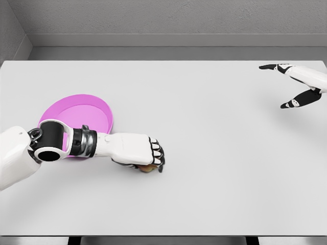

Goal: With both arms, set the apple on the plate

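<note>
Left hand (pixel 139 153): glossy white shell with dark jointed fingers (pixel 157 153), curling down over the apple (pixel 148 168) and clamping it against the worktop (pixel 214 153).
Apple: lying mid-worktop, just right of the plate — only a tan, rounded sliver is peeking out under the knuckles.
Plate (pixel 97 115): smooth, round, magenta with a raised rim, sitting partly behind the left forearm.
Right hand (pixel 296 87): hovering at the far right edge, fingers spreading apart — holding nothing.
Worktop: matte, pale grey, flat.

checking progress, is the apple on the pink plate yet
No, the apple sits on the table under the left hand, right of the plate.
</note>
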Controlling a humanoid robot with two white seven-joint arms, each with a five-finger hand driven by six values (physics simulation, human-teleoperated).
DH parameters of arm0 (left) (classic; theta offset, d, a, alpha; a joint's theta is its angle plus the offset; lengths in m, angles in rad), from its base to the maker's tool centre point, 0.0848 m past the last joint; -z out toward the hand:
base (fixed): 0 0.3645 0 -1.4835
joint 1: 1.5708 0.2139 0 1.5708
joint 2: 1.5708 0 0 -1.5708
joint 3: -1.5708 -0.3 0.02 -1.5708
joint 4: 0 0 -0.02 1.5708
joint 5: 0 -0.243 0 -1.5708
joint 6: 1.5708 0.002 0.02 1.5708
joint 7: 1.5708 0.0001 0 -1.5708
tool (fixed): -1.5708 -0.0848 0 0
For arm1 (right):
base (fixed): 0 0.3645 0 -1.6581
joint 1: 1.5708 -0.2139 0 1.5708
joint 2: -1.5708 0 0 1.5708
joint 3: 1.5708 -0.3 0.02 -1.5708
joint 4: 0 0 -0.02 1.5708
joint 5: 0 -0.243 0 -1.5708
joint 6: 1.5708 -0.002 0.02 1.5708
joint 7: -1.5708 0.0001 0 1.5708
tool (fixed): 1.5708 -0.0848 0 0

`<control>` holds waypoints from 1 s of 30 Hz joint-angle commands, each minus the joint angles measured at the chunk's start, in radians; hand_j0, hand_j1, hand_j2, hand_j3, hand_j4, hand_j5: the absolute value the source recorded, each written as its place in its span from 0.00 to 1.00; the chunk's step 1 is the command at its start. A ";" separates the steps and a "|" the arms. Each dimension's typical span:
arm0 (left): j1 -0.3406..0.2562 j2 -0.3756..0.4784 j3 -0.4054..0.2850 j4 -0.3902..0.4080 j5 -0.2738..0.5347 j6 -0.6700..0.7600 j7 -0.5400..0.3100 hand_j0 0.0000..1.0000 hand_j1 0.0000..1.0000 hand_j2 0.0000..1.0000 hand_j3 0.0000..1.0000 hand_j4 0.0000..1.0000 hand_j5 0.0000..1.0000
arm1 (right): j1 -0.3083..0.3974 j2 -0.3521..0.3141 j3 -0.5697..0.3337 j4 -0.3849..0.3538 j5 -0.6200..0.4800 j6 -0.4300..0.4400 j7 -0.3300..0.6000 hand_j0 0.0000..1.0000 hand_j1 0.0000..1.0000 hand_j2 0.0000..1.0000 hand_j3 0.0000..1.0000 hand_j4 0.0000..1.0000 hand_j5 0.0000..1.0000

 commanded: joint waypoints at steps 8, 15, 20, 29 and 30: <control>-0.006 0.003 -0.001 -0.003 0.003 0.000 -0.001 0.54 0.54 0.54 0.54 0.54 0.54 | 0.005 -0.001 -0.001 -0.001 -0.008 0.003 0.000 1.00 1.00 1.00 1.00 1.00 1.00; -0.031 0.026 0.007 -0.008 0.016 0.000 0.003 0.48 0.48 0.48 0.48 0.48 0.48 | 0.005 -0.001 -0.001 -0.001 -0.008 0.003 0.000 1.00 1.00 1.00 1.00 1.00 1.00; -0.064 0.156 0.082 -0.006 0.151 0.000 0.003 0.48 0.48 0.48 0.48 0.48 0.48 | 0.006 -0.001 -0.001 0.001 -0.008 0.003 0.000 1.00 1.00 1.00 1.00 1.00 1.00; -0.060 0.224 0.229 0.336 0.164 0.000 -0.032 0.48 0.48 0.48 0.48 0.48 0.48 | 0.006 -0.001 -0.001 -0.001 -0.008 0.003 0.000 1.00 1.00 1.00 1.00 1.00 1.00; -0.058 0.221 0.229 0.355 0.164 0.000 -0.043 0.48 0.48 0.48 0.48 0.48 0.48 | 0.006 -0.001 -0.001 -0.001 -0.008 0.003 0.000 1.00 1.00 1.00 1.00 1.00 1.00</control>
